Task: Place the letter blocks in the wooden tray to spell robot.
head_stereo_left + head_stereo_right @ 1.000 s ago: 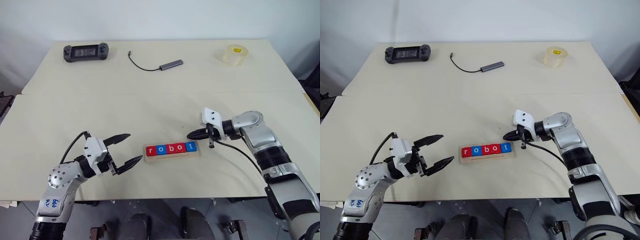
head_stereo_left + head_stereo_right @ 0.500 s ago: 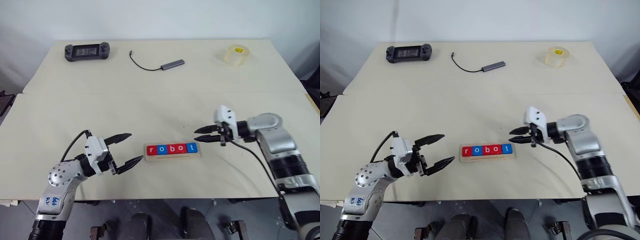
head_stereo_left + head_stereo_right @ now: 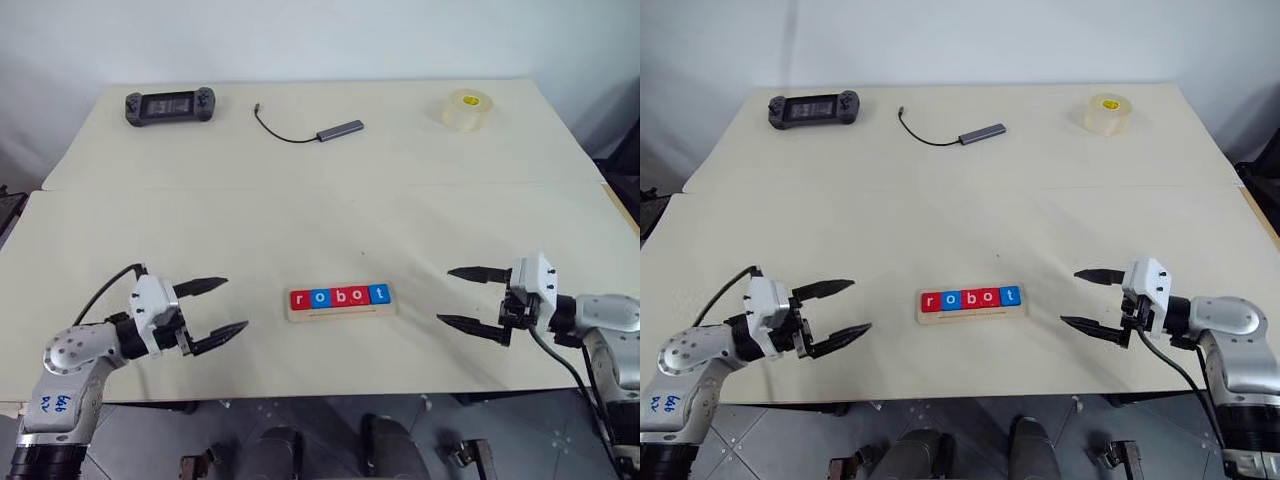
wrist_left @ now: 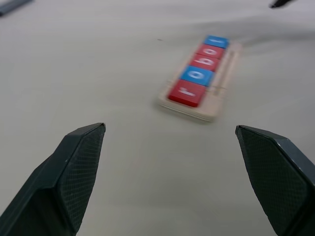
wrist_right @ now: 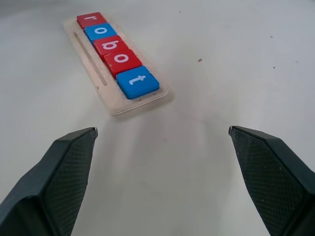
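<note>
Fingers of our left gripper [image 3: 212, 309] and right gripper [image 3: 463, 297] gape empty; letter blocks [image 3: 340, 296] spell robot in the wooden tray [image 3: 340, 314], so we judge nothing remains.

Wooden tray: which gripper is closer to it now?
Right, narrowly. The right gripper hangs open off the wooden tray's t end, apart from it. The left gripper is open too, a bit farther off the r end. Neither touches the tray or the letter blocks.

Table [image 3: 150, 230]: tray [image 3: 340, 312], controller [image 3: 170, 104], cable [image 3: 305, 131], tape [image 3: 467, 109]
</note>
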You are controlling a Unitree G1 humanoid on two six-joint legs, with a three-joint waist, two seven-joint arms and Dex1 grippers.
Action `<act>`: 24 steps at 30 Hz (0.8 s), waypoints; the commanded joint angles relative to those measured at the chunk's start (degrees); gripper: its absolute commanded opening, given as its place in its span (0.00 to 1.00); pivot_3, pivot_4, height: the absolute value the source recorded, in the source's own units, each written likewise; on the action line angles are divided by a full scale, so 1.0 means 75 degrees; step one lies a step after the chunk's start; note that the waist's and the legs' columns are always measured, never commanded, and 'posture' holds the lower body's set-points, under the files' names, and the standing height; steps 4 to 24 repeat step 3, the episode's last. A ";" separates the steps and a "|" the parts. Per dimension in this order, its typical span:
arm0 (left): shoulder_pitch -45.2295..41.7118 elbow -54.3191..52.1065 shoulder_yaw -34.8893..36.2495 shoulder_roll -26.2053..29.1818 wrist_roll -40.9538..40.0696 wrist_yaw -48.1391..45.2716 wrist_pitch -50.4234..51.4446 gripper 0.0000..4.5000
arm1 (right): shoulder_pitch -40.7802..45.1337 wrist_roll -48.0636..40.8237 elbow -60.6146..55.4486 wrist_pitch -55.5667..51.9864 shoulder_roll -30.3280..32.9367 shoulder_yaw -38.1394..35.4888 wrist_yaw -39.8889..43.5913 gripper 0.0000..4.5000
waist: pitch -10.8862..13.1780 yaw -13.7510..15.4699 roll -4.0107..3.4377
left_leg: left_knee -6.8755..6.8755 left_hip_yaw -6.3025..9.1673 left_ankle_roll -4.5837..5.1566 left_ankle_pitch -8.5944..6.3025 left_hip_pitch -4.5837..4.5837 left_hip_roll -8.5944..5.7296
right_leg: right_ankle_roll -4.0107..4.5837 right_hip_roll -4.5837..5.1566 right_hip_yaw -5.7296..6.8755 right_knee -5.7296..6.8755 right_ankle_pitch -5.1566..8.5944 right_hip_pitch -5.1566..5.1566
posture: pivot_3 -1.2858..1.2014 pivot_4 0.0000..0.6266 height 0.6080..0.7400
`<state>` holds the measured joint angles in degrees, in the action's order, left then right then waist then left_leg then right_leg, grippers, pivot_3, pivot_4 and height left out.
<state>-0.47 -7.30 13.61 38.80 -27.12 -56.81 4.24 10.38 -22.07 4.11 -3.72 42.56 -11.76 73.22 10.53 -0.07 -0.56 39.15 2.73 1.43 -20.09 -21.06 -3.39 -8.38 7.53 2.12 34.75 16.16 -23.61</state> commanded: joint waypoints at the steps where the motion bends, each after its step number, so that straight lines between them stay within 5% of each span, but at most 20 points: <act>1: 0.0002 -0.0074 0.0227 -0.0026 -0.0108 0.0114 -0.0034 1.00 | 0.0072 -0.0128 -0.0267 0.0286 -0.0051 -0.0174 -0.0286 1.00 | 0.0000 0.0003 0.0000 | 0.0000 0.0001 0.0000 0.0000 0.0000 0.0000 | 0.0000 0.0000 0.0001 0.0001 0.0000 0.0000 | 0.52 0.24 1.00; 24: 0.0223 -0.0206 0.0189 0.0218 0.0147 0.0194 0.0177 1.00 | 0.0153 -0.0095 -0.0172 0.0339 -0.0149 -0.0137 -0.0509 1.00 | 0.0000 0.0004 0.0001 | 0.0000 0.0004 0.0000 0.0000 -0.0002 0.0001 | 0.0000 -0.0001 0.0003 0.0002 0.0000 0.0000 | 0.52 0.24 1.00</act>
